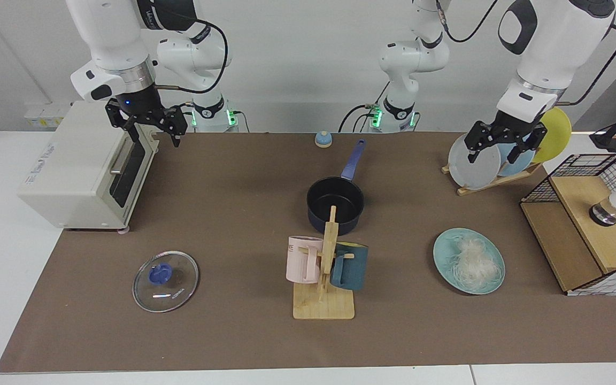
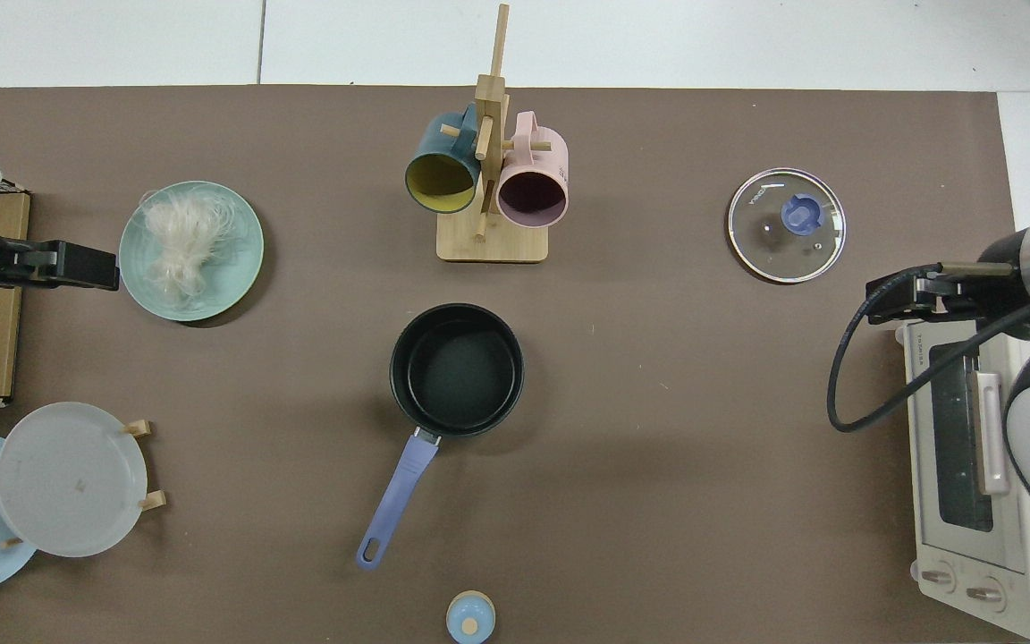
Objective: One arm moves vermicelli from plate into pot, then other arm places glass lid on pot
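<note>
Right tool [image 1: 150,128] fingers apart, empty, hanging over toaster oven [image 1: 81,171], well above glass lid [image 1: 165,281] flat on tabletop [image 1: 233,342]. Risk: small blue knob, slick glass, lid slips or lands crooked. Pot [image 1: 335,205] centre, empty; mug rack [image 1: 325,278] just in front could snag a carry. Vermicelli [image 1: 474,258] on teal plate [image 1: 444,247]; loose strands may trail or drop. Left tool [image 1: 503,147] spread, empty, before plate rack [image 1: 487,179].

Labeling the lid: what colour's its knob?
Blue, on the clear glass lid; the top view shows it best.
</note>
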Controlling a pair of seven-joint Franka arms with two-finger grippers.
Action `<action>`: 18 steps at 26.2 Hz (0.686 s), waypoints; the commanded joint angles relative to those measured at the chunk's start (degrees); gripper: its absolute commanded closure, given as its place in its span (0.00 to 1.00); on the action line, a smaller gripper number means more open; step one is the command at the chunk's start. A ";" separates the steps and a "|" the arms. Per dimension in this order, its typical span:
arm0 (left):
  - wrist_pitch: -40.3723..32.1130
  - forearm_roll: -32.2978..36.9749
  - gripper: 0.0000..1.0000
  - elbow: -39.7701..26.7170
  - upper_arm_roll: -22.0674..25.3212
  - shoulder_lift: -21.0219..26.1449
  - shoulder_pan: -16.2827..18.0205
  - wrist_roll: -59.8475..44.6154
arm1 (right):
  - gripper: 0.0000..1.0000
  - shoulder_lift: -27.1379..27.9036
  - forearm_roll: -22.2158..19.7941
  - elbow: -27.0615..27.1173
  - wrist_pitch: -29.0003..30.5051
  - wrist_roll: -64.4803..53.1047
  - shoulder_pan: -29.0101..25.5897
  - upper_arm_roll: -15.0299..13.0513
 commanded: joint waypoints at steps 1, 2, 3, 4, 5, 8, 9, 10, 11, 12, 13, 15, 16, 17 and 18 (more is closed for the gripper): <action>0.15 -0.13 0.00 -0.04 -0.14 -0.28 0.56 -0.39 | 0.01 -0.61 1.31 -0.21 0.17 -2.38 -0.36 -0.04; 0.24 -0.13 0.00 -0.04 -0.06 -0.28 0.56 -0.39 | 0.01 -0.61 1.31 -0.21 0.17 -2.47 -0.36 -0.04; 0.07 -0.13 0.00 0.04 -0.05 -0.28 0.47 -0.39 | 0.01 -0.61 1.31 -0.21 0.17 -2.47 -0.36 -0.04; -0.11 -0.13 0.00 -0.04 -0.05 -0.28 0.47 -0.39 | 0.01 -0.61 1.31 -0.21 0.17 -2.56 -0.45 -0.04; -0.11 -0.13 0.00 -0.04 -0.05 -0.28 0.47 -0.39 | 0.01 -0.61 1.31 -0.21 0.26 -2.56 -0.45 -0.04; -0.02 -0.13 0.00 -0.22 -0.05 -0.37 0.38 -1.35 | 0.01 -0.61 1.31 -0.12 0.26 -2.38 -0.71 -0.04; -0.28 -0.13 0.00 -0.39 -0.14 -0.46 0.30 -2.14 | 0.01 -0.61 1.31 -0.12 0.26 -2.56 -0.71 -0.04; -0.37 -0.13 0.00 -0.48 -0.06 -0.55 0.21 -2.85 | 0.01 -0.61 1.22 -0.12 0.17 -2.56 -0.71 -0.04; -0.20 -0.13 0.00 -0.66 -0.14 -0.72 -0.05 -3.11 | 0.01 -0.61 1.22 -0.20 0.17 -2.56 -0.88 -0.13; 0.15 -0.13 0.00 -0.66 -0.23 -0.72 -0.40 -3.29 | 0.01 -0.61 1.22 -0.21 0.08 -2.56 -0.89 -0.04; 0.33 -0.04 0.00 -0.57 -0.23 -0.72 -0.49 -3.21 | 0.01 -0.61 1.22 -0.38 0.08 -2.47 -0.89 -0.04; 0.59 -0.13 0.00 -0.66 -0.32 -0.72 -0.41 -3.38 | 0.01 -0.70 1.22 -0.38 0.17 -2.47 -0.71 -0.13; 0.77 -0.13 0.00 -0.66 -0.49 -0.64 -0.41 -3.73 | 0.01 -0.70 1.22 -0.38 0.17 -2.56 -0.71 -0.04; 0.85 -0.13 0.00 -0.57 -0.49 -0.46 -0.41 -4.60 | 0.01 -0.70 1.22 -0.38 0.08 -2.65 -0.71 -0.04; 0.86 -0.21 0.00 -0.57 -0.58 -0.28 -0.41 -6.18 | 0.01 -0.70 1.22 -0.38 0.08 -2.65 -0.71 -0.04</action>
